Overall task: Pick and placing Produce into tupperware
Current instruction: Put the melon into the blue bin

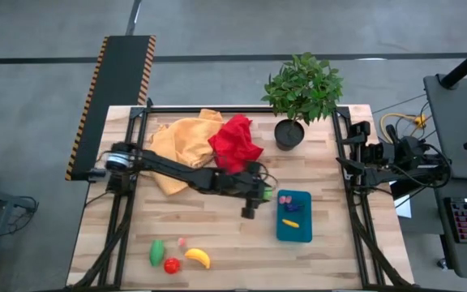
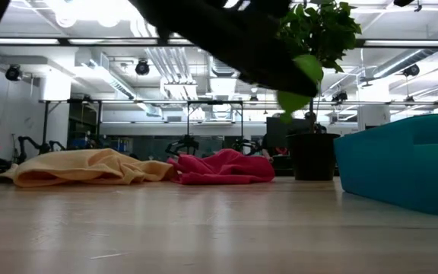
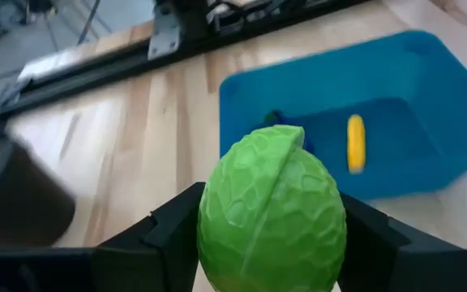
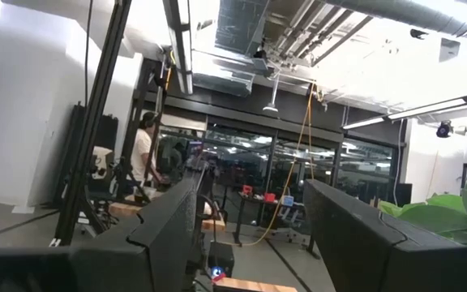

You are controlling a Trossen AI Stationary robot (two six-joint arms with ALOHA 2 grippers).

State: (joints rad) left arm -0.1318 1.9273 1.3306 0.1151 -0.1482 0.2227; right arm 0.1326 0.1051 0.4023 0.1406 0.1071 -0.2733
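Left gripper [image 3: 270, 243] jaws pinching a green produce piece [image 3: 272, 215], rounded, veined like a cabbage or lettuce head. Dark fingers [image 3: 173, 231] bear on its two sides near the widest girth. It reads as hard, light moulded plastic: stiff, smooth, likely to squirt out if squeezed off-centre, so a hold across the middle suits it.

High view: left gripper [image 1: 256, 195] hangs over bare table just at 9 o'clock of the tupperware [image 1: 293, 216]. Tub is teal, shallow, holding a small yellow piece [image 1: 290, 223] and a dark bluish piece [image 1: 286, 199].

Loose produce waits at 8 o'clock from the tub, near the front edge: green piece [image 1: 157, 252], red tomato [image 1: 171, 264], banana [image 1: 198, 257], pink bit [image 1: 182, 242].

Right gripper [image 4: 250, 235] parked at the table's 3 o'clock edge, jaws spread, holding nothing.
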